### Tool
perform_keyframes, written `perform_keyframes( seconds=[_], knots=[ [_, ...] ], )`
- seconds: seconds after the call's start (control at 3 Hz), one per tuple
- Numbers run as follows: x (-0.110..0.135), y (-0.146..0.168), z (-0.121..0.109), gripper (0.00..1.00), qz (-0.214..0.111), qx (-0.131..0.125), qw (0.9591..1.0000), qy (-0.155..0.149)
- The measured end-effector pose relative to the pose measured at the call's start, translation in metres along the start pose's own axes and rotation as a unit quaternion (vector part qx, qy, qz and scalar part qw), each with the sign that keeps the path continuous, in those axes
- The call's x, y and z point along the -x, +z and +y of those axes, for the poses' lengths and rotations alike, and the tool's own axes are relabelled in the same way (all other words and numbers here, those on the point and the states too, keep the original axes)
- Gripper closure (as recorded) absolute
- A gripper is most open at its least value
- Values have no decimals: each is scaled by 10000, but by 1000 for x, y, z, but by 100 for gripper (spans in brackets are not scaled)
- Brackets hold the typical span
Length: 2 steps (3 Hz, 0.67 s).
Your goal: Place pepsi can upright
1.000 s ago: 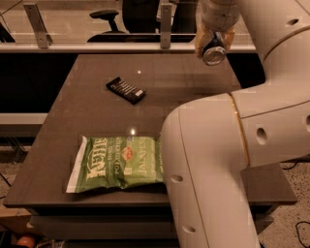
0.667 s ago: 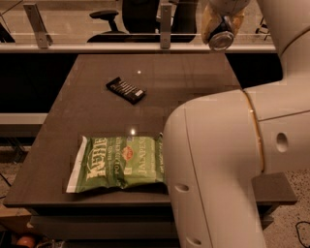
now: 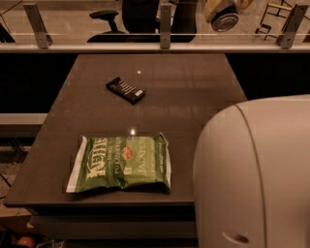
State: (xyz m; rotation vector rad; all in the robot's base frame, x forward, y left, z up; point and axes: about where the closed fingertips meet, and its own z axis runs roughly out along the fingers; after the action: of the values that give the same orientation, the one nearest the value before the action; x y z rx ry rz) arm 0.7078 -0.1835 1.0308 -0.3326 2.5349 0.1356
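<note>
Up goes the can [image 3: 223,20], riding higher than a moment ago and now sitting at the very top edge, beyond the far right of the table [image 3: 193,87] and well clear of it. The gripper [image 3: 225,7] is clamping it from both sides. Its silver end is facing us and tipping slightly down, so the long axis is running far-to-near, not vertical; I'm judging it needs turning and lowering

we see the gripper [image 3: 221,8] at the top edge, above and behind the far right corner of the table [image 3: 193,97], gripping the can [image 3: 225,22]. on the table, the packet [image 3: 126,90] lies back left, the bag [image 3: 121,164] near the front edge, and the arm [image 3: 256,179] right of it.
</note>
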Motion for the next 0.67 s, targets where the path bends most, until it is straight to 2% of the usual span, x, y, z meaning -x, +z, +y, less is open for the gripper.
perform_keyframes(
  seconds=[0.33, 0.67],
  knots=[
    [3, -14, 13, 100, -619, 628, 9953, -393],
    [1, -26, 30, 100, -1239, 1248, 9812, -797]
  ],
)
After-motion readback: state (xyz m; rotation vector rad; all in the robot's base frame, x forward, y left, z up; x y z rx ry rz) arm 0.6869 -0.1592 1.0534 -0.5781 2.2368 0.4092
